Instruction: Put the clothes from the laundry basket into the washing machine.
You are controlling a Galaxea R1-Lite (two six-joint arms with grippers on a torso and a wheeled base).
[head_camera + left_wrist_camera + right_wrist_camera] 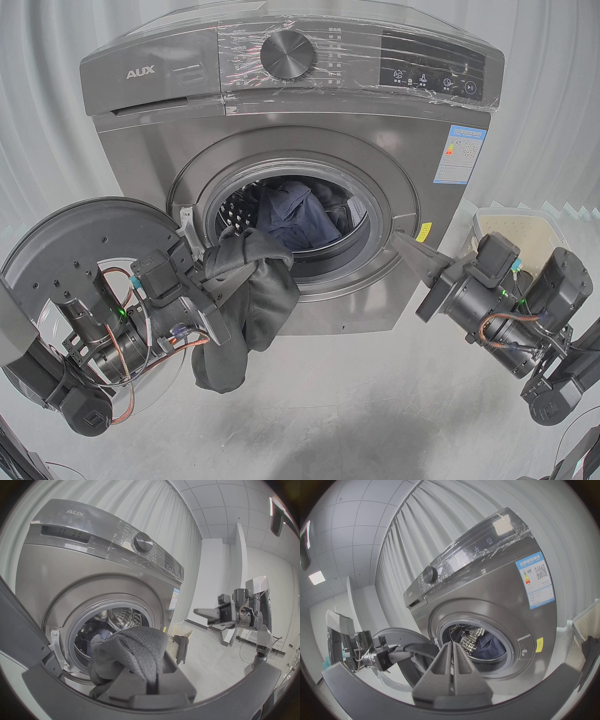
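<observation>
A dark grey garment [269,306] hangs at the mouth of the washing machine [156,150], its upper fold bunched against the lower left rim of the round opening and the rest drooping down the front panel toward the floor [350,387]. The left gripper [240,275] has it: the fingers [175,683] are clamped on the cloth, which drapes over them in the left wrist view. Just behind, inside the drum [240,206], lies a blue garment [297,215], crumpled against the back. The machine's door [81,231] stands swung wide open to the left, behind the left arm.

The right gripper [400,240] is held in the air in front of the machine, well short of the rim, pointing toward the drum; its fingers [442,661] are pressed together with nothing between them.

To the right of the machine, behind the right arm, a pale laundry basket [519,212] stands on the floor, and another dark garment [182,647] hangs over its side
</observation>
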